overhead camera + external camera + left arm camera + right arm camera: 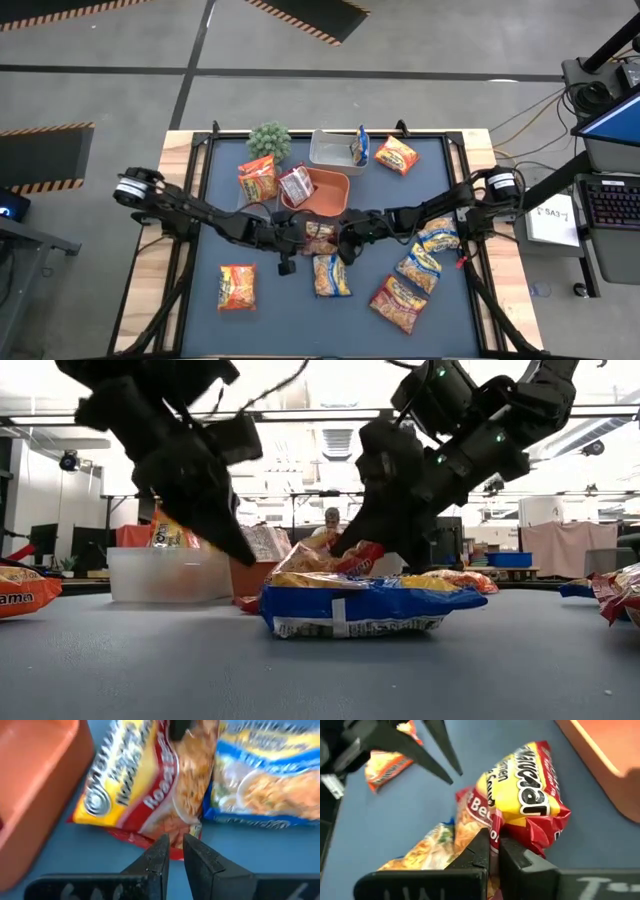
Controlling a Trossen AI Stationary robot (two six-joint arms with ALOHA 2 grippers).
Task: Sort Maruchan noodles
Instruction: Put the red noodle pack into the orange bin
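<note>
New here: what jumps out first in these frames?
Both dark arms meet at the mat's centre, just in front of the orange tray. The right gripper is pinched on the edge of a red-and-yellow noodle packet, while the left gripper sits narrowed beside it, holding nothing. More noodle packets lie scattered across the blue mat, most on the right arm's side.

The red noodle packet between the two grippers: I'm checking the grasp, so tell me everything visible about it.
The red noodle packet is glossy crinkled plastic, red with a yellow panel and white lettering. It lies tilted mid-table beside the orange tray, one end resting on a blue-and-yellow packet. The right gripper is shut on its edge; the left gripper, nearly shut, points at it without gripping.
</note>
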